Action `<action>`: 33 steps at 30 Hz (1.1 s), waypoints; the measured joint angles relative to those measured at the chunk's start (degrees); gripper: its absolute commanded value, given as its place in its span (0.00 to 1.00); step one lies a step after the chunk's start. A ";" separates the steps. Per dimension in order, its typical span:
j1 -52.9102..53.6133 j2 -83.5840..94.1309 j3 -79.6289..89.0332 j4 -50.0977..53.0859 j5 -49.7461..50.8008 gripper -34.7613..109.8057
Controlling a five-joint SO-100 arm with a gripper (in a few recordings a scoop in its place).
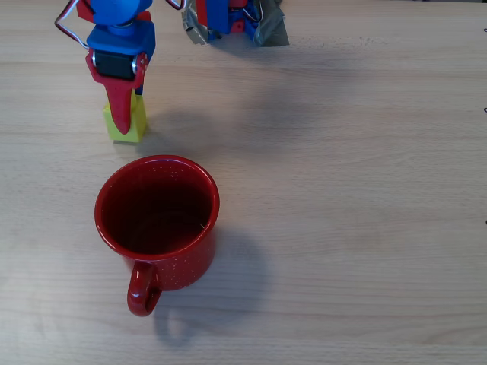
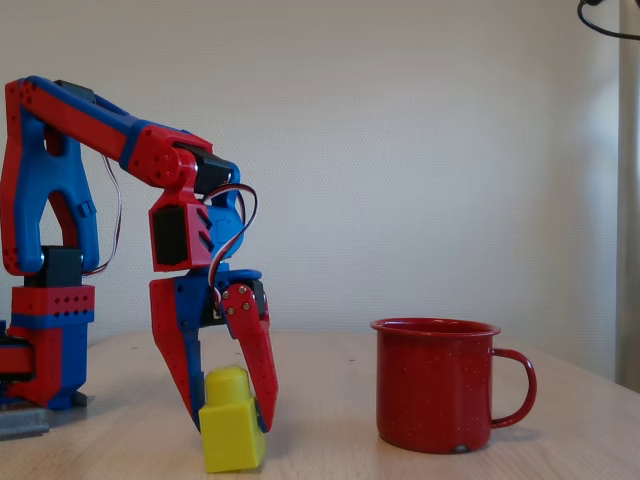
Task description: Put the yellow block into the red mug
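The yellow block (image 1: 135,125) (image 2: 232,440) stands on the wooden table, stud up, a short way from the red mug (image 1: 157,220) (image 2: 435,385). My gripper (image 1: 124,122) (image 2: 232,424) points down over the block, with one finger against each of its sides, so it is shut on the block. In the overhead view the red finger (image 1: 119,106) covers part of the block's top. The mug stands upright and holds nothing; in the overhead view its handle (image 1: 143,293) points toward the bottom edge, and in the fixed view the handle (image 2: 515,390) points right.
The arm's blue and red base (image 2: 45,330) (image 1: 228,19) stands at the table's back edge. Bare wooden tabletop (image 1: 358,190) stretches to the right of the mug and the block in the overhead view.
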 measured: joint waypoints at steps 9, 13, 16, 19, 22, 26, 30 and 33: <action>-1.41 6.06 -9.14 12.74 4.83 0.24; -5.01 6.24 -18.98 21.71 7.73 0.24; -7.12 6.24 -25.58 25.93 9.05 0.24; -10.81 6.24 -33.49 30.76 11.16 0.24; -13.54 6.24 -41.66 35.95 12.66 0.24; -16.17 6.15 -49.57 40.69 14.85 0.24; -18.63 5.36 -53.61 42.01 17.05 0.24; -19.69 1.49 -56.87 41.92 18.81 0.24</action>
